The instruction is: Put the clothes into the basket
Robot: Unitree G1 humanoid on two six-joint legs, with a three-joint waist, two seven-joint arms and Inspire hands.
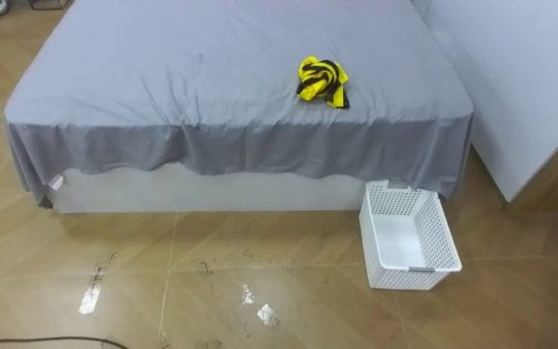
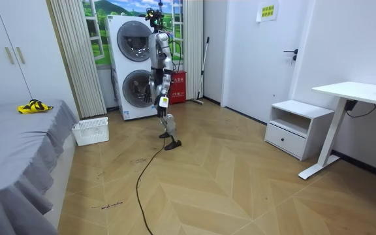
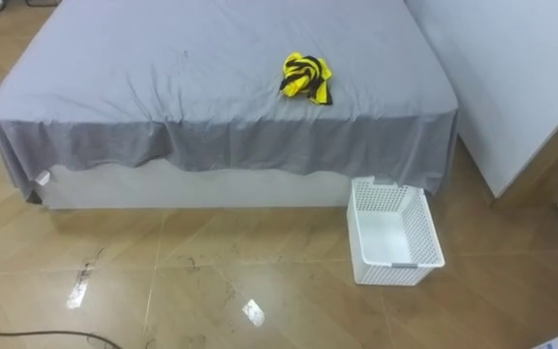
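Now, clothes (image 1: pixel 323 80): a yellow-black bundle on the bed (image 1: pixel 163 68), right of centre, near the front edge.
Basket (image 1: pixel 410 237): on the floor at lower right, just beside the bed's right corner, its rim close to the hanging sheet.
Room: you have bare floor (image 1: pixel 211 281) across the bottom; a wall (image 1: pixel 521 87) closes the upper right.
Robot: by the washers (image 2: pixel 132 65), upper middle of the room view, well apart from the bed.
Left hand (image 2: pixel 164 99): hangs by the hip; you cannot tell the fingers.
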